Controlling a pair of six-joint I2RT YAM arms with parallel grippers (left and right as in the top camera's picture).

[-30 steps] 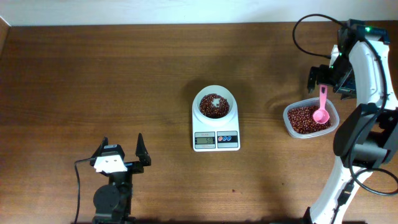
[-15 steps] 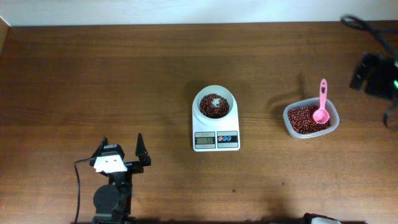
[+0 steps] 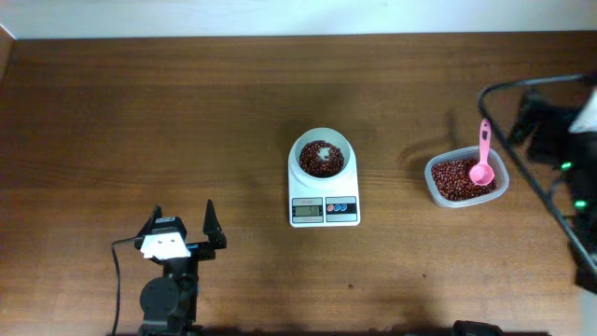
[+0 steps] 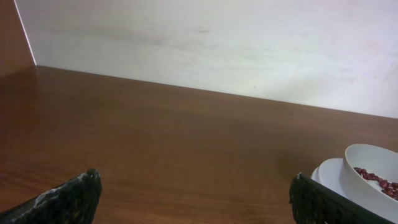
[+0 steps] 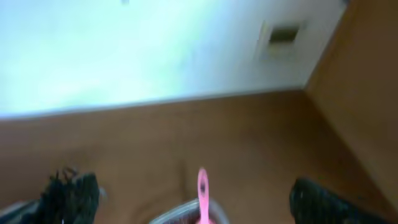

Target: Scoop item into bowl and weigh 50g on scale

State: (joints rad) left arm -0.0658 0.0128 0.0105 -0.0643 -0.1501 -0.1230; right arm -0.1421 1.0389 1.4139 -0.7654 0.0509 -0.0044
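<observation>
The white bowl (image 3: 300, 149) stood on the scale (image 3: 324, 211) near the middle of the table (image 3: 140, 112), with a heap of beans (image 3: 322, 162) inside it. At 3 o'clock from it, the clear tub (image 3: 499, 191) held more beans and the pink scoop (image 3: 482, 161), its handle pointing to 12 o'clock. The right gripper (image 5: 188, 185) hung near the tub with its jaws spread wide and empty. The left gripper (image 3: 183, 215), at 8 o'clock, was also released and held nothing.

If the weight was short (the display was too small to read), the handle should probably be taken near its free end, and the beans added in small portions.

Only the overhead view showed the display and the buttons. The left wrist view showed the bowl's side. The right wrist view was blurred and showed the handle ahead, in line with the gap between its fingers (image 5: 74, 196).
</observation>
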